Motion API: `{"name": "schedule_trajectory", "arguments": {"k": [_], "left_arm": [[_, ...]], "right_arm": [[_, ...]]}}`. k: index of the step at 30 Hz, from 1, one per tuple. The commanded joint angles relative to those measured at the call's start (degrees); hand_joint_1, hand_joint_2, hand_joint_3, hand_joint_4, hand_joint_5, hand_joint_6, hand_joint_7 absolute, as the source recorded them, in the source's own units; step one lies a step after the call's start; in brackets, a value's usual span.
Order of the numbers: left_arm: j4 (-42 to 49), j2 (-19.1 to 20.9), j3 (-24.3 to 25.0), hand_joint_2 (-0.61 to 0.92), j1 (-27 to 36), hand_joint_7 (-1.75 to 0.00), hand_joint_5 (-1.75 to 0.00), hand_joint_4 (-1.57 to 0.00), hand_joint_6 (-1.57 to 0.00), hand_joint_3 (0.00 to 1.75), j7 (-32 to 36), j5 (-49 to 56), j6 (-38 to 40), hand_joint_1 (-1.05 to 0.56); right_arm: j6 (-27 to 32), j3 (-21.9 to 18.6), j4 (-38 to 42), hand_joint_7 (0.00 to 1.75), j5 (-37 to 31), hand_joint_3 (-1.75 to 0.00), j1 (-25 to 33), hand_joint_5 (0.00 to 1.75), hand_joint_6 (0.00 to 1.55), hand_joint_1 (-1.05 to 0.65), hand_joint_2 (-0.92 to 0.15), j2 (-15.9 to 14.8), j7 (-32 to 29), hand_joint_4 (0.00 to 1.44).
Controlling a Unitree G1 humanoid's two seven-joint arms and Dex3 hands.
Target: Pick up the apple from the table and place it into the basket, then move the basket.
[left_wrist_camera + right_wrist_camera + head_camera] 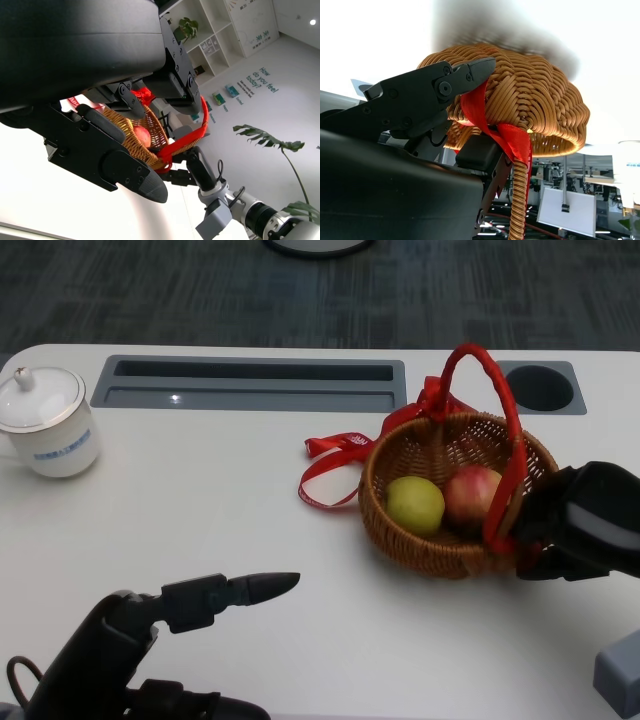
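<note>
A wicker basket (400, 530) with a red handle (490, 370) stands on the white table, right of centre. Inside it lie a green apple (415, 504) and a red apple (472, 495). My right hand (580, 525) is at the basket's right rim, where the handle meets it. In the right wrist view its fingers (435, 90) pinch the rim and red handle (505, 135) of the basket (535, 95). My left hand (150, 640) rests low at the near left, fingers apart and holding nothing, well clear of the basket. The left wrist view shows the basket (150, 120) beyond that hand (100, 145).
A white lidded cup (45, 422) stands at the far left. A red ribbon (330, 455) trails from the basket onto the table. A grey recessed slot (250, 383) and a round hole (540, 387) lie along the far edge. The grey block (620, 675) at the near right corner is part of my right arm.
</note>
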Motion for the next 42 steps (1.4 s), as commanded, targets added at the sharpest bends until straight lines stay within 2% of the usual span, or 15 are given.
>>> {"name": "schedule_trajectory", "arguments": {"k": [1, 9, 19, 37, 42], "left_arm": [[-0.80, 0.52, 0.54, 0.74, 0.28, 0.00, 0.00, -0.74, -0.69, 0.00, 1.09, 0.44, -0.02, -0.56], [-0.51, 0.76, 0.70, 0.74, 0.03, 0.00, 0.00, -0.74, -0.69, 0.00, 1.25, 0.48, -0.16, -0.56], [0.08, 0.69, 0.93, 0.74, -0.06, 0.00, 0.00, -0.75, -0.69, 0.00, 1.49, 0.96, -0.99, -0.56], [0.47, 1.52, 1.53, 0.74, 1.07, 0.00, 0.00, -0.76, -0.71, 0.00, 1.66, 1.26, -2.01, -0.56], [-0.24, 1.49, 1.51, 0.73, 2.10, 0.00, 0.00, -0.77, -0.71, 0.00, 1.72, 0.93, -1.60, -0.54]], "right_arm": [[1.23, -2.82, 0.57, 0.00, 3.38, -0.01, -0.33, 0.01, 0.99, -0.23, -0.92, -0.77, 2.06, 1.12], [4.00, -7.83, 2.03, 0.00, 8.71, -0.02, -0.69, 0.01, 0.98, -0.23, -0.92, -0.68, 8.74, 1.12], [8.27, -9.28, 3.18, 0.01, 9.40, 0.00, -2.13, 0.01, 1.01, -0.21, -0.89, -0.44, 11.48, 1.14], [26.60, -13.25, 7.16, 0.00, 13.10, -0.01, -8.37, 0.00, 0.99, -0.25, -0.91, 2.87, 28.70, 1.14], [29.80, -14.30, 7.38, 0.00, 14.03, 0.00, -9.95, 0.00, 0.99, -0.24, -0.91, 3.56, 31.79, 1.11]]}}
